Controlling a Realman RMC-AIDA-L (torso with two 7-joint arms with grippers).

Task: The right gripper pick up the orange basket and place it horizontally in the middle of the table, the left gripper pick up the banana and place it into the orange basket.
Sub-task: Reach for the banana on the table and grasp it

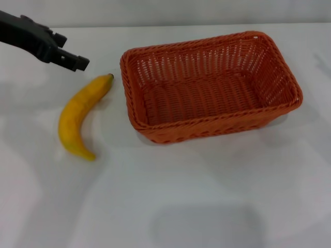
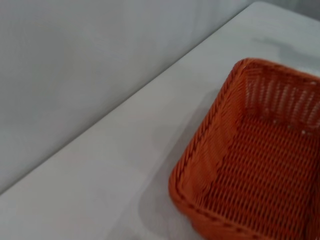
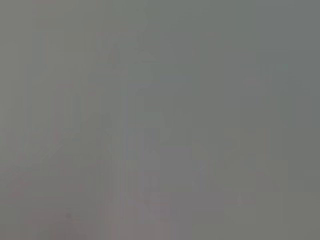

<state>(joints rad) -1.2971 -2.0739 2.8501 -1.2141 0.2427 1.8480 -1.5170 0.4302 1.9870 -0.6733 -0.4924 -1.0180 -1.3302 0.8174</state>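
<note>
The white counter carries everything; the orange basket sits on it lying lengthwise across the head view, roughly central and a little to the right, open side up and empty; the basket reads as light, stiff woven stuff that would be taken by its braided rim. The left wrist view shows one corner of the same basket with bare counter beside it.

The banana lies flat on the counter just left of the basket, its dark stem tip pointing at the basket's far-left corner and close to it without touching; it curves away toward the robot. I judge it light but soft-skinned and smooth, apt to roll or bruise if squeezed hard; the thick middle of the curve is the best place to take hold, with the fingers set across its width rather than along it.

The left tool hovers above the counter just beyond the stem end, apart from the fruit and holding nothing; its fingers are parted wide. The right tool is not in sight; its wrist view shows only blank grey.
</note>
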